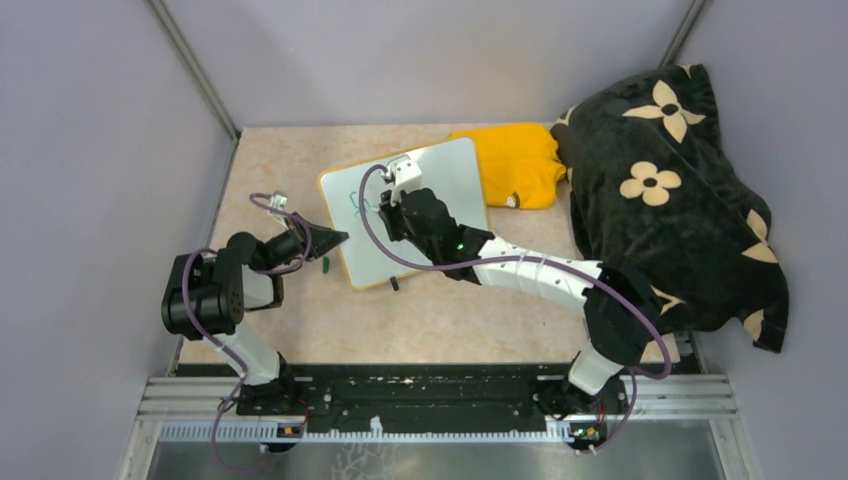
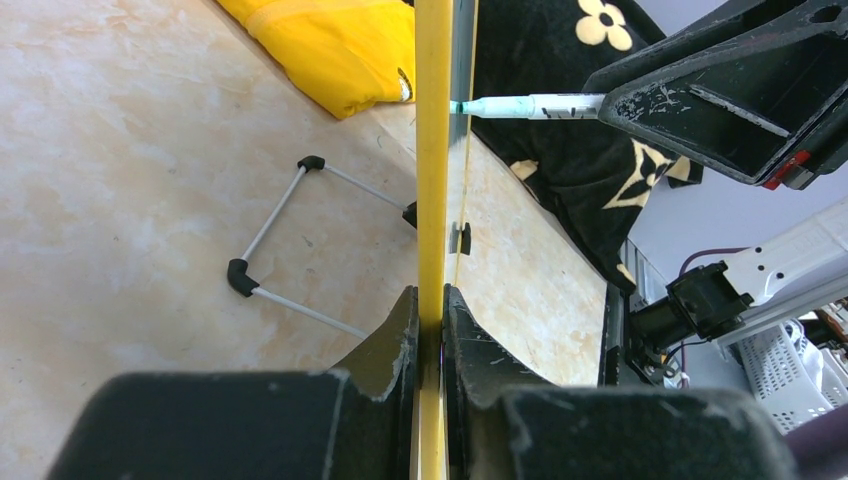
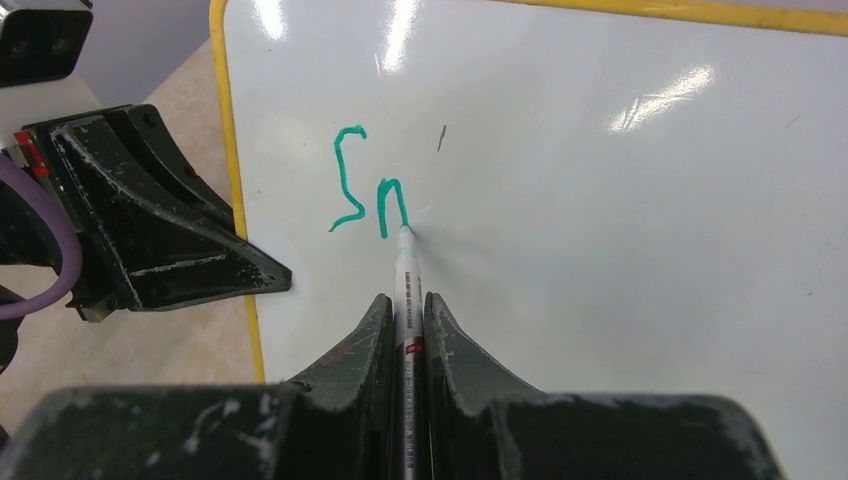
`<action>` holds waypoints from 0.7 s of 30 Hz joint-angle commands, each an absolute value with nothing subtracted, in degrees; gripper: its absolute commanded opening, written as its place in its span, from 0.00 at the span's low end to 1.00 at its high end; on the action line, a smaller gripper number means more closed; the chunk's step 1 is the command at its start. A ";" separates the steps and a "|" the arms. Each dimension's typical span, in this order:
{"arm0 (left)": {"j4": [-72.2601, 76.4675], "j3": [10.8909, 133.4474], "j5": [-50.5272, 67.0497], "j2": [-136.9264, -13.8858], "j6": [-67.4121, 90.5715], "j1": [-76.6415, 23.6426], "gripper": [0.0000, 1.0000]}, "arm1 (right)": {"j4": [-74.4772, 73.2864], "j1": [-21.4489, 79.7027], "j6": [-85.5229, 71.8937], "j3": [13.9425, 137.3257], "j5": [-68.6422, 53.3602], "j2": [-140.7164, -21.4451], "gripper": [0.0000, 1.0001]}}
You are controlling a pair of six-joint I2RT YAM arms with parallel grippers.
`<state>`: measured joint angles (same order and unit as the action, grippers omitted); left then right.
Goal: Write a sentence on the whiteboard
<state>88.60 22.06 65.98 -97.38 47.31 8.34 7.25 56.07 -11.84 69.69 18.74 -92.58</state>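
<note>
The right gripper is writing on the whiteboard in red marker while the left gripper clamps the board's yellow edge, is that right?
Not quite: the right wrist view shows green writing, not red. The right gripper does hold the marker to the whiteboard, and the left gripper clamps its yellow edge.

Left fingers [image 2: 385, 350] and right fingers [image 3: 360, 350] nearly together (right arm [image 1: 540, 275] outstretched)

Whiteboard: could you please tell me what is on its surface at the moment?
On the whiteboard are green strokes reading "Sn", with the marker tip touching the second letter's end. The right gripper, shut on the marker, covers the surface just below it.
</note>
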 commanded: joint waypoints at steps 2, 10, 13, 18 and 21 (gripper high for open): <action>95.98 23.20 66.38 -96.59 46.59 7.93 0.00 | 7.29 54.80 -12.41 69.34 19.10 -91.09 0.00; 95.98 23.20 66.45 -96.60 46.50 7.83 0.00 | 6.59 54.84 -11.89 72.32 19.37 -92.23 0.00; 95.98 23.29 66.51 -96.68 46.52 7.82 0.00 | 6.44 54.78 -11.62 73.46 19.57 -92.61 0.00; 95.93 23.23 66.53 -96.68 46.50 7.80 0.00 | 6.16 54.67 -11.16 75.22 19.51 -93.26 0.00; 95.90 23.23 66.53 -96.58 46.56 7.80 0.00 | 6.07 54.58 -11.03 75.86 19.34 -93.54 0.00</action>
<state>88.62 22.09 66.19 -97.38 47.09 8.21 4.99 55.66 -11.79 72.07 18.74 -92.68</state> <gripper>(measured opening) 0.134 0.118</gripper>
